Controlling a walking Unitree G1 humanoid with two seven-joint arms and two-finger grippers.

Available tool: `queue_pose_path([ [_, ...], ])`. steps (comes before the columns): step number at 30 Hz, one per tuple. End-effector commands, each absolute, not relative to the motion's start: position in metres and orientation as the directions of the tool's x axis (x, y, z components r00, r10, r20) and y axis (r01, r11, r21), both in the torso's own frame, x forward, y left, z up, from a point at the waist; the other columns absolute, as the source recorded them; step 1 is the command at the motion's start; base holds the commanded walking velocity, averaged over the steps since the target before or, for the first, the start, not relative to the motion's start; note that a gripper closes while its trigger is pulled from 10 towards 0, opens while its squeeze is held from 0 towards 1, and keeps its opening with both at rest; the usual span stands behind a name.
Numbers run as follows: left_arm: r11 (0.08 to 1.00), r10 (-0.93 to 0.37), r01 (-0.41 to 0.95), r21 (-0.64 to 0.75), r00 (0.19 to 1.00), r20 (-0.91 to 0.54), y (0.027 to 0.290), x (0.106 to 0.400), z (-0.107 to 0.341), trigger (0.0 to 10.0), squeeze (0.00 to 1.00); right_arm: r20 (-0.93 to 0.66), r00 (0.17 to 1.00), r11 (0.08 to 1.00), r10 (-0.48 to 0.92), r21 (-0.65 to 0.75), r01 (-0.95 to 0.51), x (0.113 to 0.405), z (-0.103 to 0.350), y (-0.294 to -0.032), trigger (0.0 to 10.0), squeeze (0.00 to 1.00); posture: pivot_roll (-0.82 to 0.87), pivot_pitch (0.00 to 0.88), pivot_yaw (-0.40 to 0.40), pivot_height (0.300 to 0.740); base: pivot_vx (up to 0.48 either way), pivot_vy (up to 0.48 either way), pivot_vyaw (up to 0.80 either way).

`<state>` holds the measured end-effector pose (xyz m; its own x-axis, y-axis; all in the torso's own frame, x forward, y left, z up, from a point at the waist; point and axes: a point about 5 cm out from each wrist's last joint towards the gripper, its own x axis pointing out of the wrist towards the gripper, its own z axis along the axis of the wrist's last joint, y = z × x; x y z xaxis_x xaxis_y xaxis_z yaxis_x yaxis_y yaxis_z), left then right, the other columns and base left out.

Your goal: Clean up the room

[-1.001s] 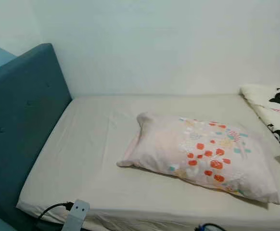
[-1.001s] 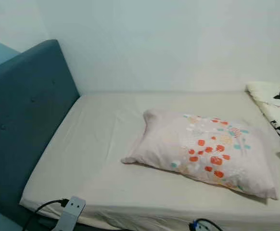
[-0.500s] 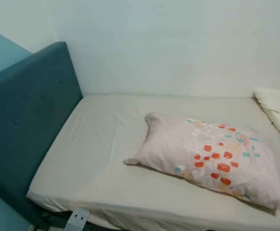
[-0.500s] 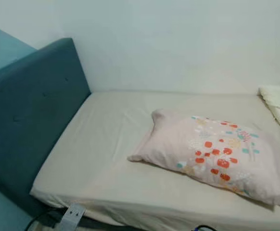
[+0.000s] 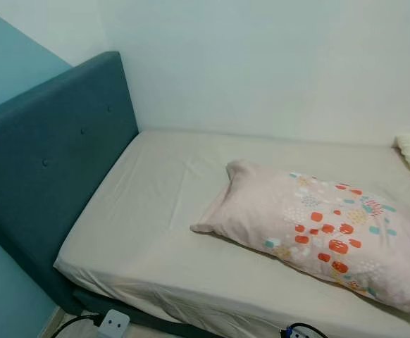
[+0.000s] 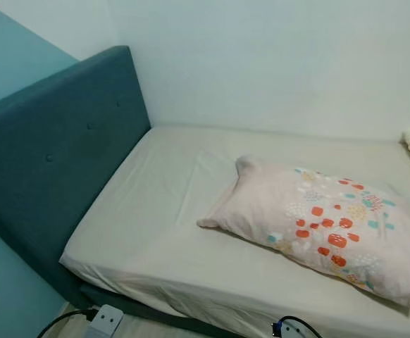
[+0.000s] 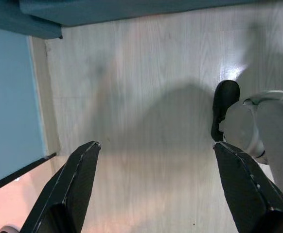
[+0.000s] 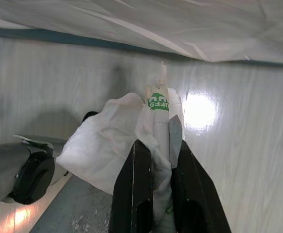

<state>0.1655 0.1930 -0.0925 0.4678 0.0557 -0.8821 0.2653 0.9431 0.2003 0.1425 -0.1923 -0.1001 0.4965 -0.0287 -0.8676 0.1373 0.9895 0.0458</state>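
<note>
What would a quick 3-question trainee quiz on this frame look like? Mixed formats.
1. True or false: the pillow leans against the headboard.
2. What does the right gripper hold? A) crumpled white wrapper B) a sock C) nothing
3. Fill in: the left gripper hangs over the bare ____ with its fingers apart.

Key:
1. False; it lies flat on the mattress, apart from the headboard.
2. A, the wrapper with green print.
3. floor.

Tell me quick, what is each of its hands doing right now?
Left tool: open, holding nothing, hanging above the floor.
Right tool: closed on a crumpled white wrapper with green print.
</note>
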Motion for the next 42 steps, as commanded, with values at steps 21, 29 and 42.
queue_pose_path([
  [21,0.927,0.064,0.302,0.221,0.454,-0.889,0.204,0.157,-0.094,10.0,0.0,-0.762,0.647,0.987,0.017,0.116,0.111,0.182,-0.077,-0.217,10.0,0.0,0.03,0.0,0.024,0.74,0.0,0.0,0.51],
  [29,0.925,0.076,0.301,0.232,0.452,-0.889,0.217,0.157,-0.091,10.0,0.0,-0.683,0.724,0.99,0.101,0.138,-0.008,0.216,-0.059,-0.206,10.0,0.0,0.03,0.0,0.023,0.74,0.0,0.0,0.51],
  [42,0.932,0.057,0.297,0.208,0.448,-0.892,0.203,0.164,-0.092,10.0,0.0,-0.706,0.699,0.987,0.116,0.158,-0.004,0.205,-0.065,-0.204,10.0,0.0,0.03,0.0,0.023,0.74,-0.239,0.0,0.51],
])
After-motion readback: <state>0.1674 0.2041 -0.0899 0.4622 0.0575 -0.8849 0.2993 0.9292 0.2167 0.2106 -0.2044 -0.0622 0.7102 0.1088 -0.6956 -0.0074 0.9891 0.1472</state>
